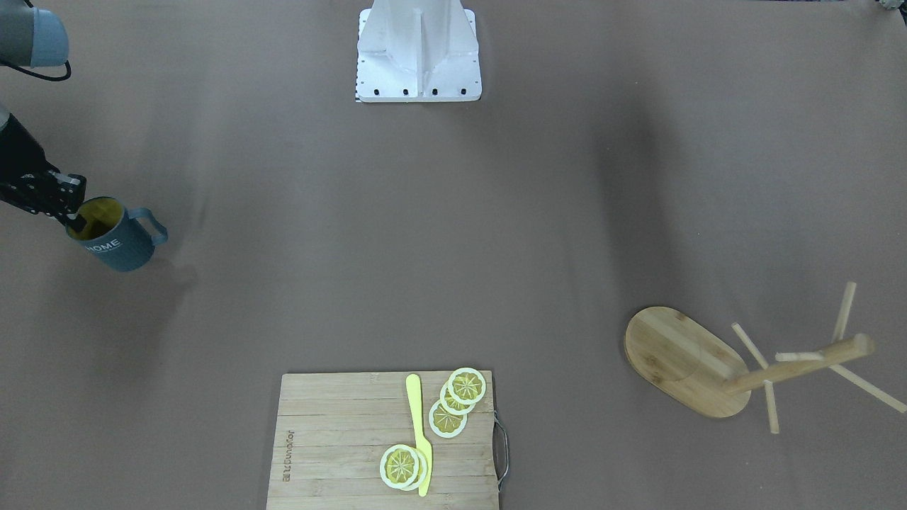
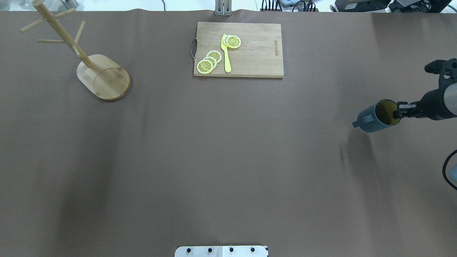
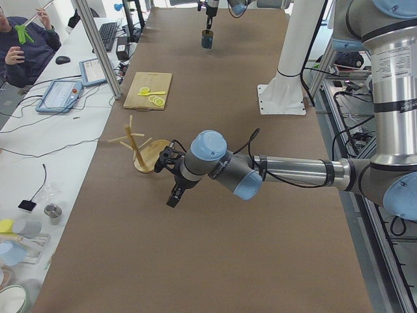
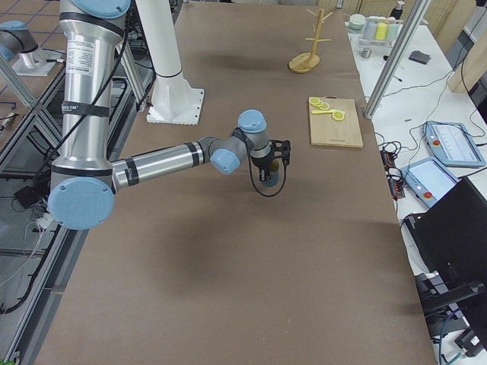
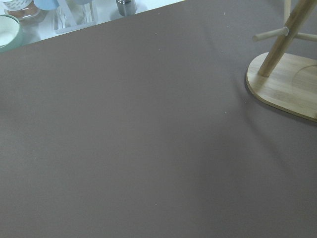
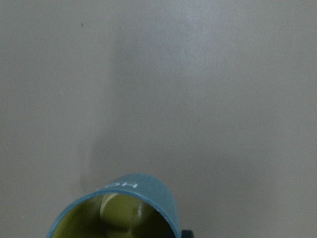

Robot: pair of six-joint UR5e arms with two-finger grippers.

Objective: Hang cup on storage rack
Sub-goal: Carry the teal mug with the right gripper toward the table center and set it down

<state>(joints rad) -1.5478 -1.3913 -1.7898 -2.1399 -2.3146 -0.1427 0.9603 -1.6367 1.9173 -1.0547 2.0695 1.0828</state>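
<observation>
One cup [image 2: 373, 120] is at the right-arm end of the counter [image 2: 228, 160], clamped in the right pincer [image 2: 397, 113]. One finger is inside the rim against the yellow-olive lining and the other is outside the wall. The cup's mouth faces up and its long axis runs close to vertical. Its squarish handle points toward the middle of the counter, on the side away from the pincer. The white "HOME" lettering faces the far edge, across from the robot. The base is clear of the counter. One rack [image 2: 103, 76] stands well apart from it at the opposite end, near the far edge on the left arm's side. Its oval base lies flat and its single post is upright. At least five thin pegs angle off the post, and none holds anything. The left pincer [image 3: 174, 195] hangs over the counter near the rack. It shows only in the side view, so how far its fingers are spread cannot be told. One cutting board [image 2: 250, 50] lies at the far edge between the two. On it are one yellow knife [image 2: 226, 55] and what look like five lemon slices [image 2: 205, 66] in two overlapping clusters, one on each side of the knife.
</observation>
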